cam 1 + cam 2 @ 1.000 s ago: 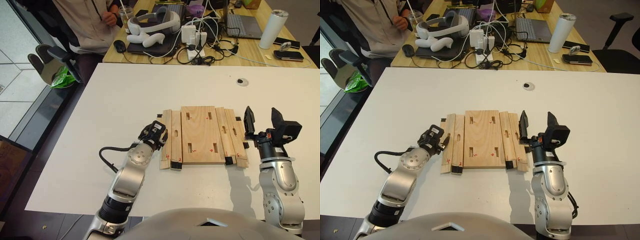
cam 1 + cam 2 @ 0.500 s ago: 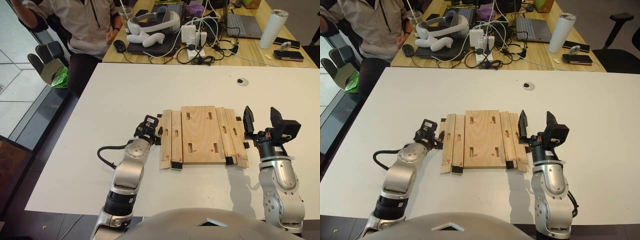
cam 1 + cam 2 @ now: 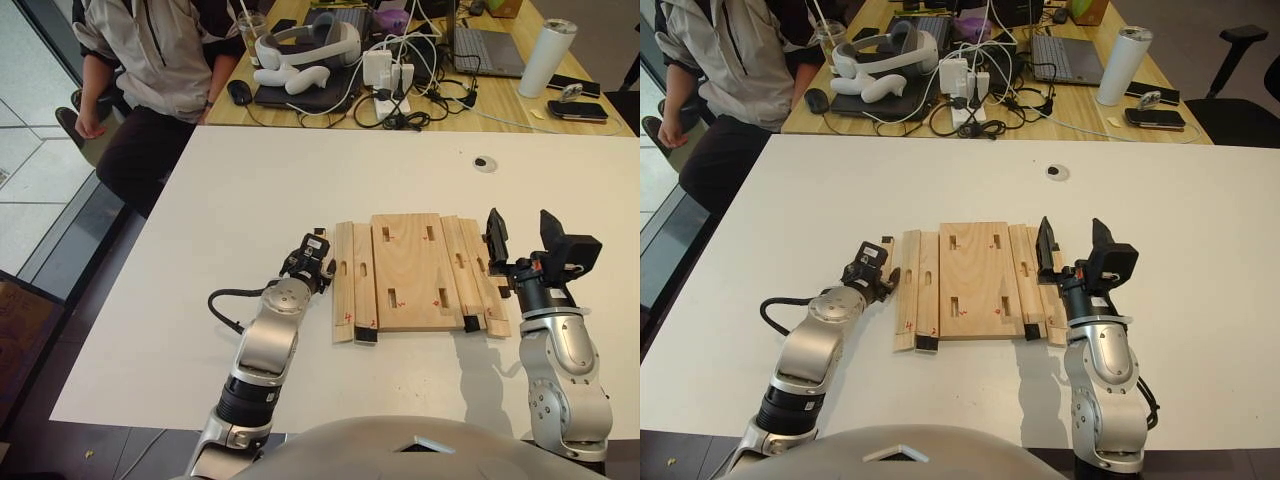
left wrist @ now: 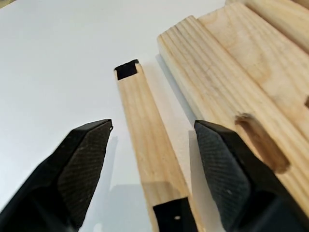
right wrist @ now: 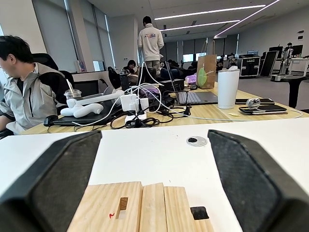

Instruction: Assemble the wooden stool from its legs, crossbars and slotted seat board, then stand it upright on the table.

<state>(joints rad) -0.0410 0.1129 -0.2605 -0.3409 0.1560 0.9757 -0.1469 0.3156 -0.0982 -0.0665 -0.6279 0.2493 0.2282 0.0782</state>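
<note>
**Stool parts flat, both grippers open, nothing held**

Your left gripper sits low at the left edge of the parts. Its jaws are apart, straddling a thin crossbar with black ends. A gap shows on each side, so neither finger touches it.

The crossbar lies flat, just left of the outer left leg. The inner left leg is next right. Both legs are slotted and lie side by side.

The seat board lies flat mid-table, four slots facing up, with red marks beside them. The inner right leg and outer right leg lie flat just right of it.

Your right gripper stands raised at the right edge of the parts, fingers wide apart and nothing between them.

On the far side a grommet is set in the table. Beyond it a wooden desk carries a headset, cables and a tumbler.
</note>
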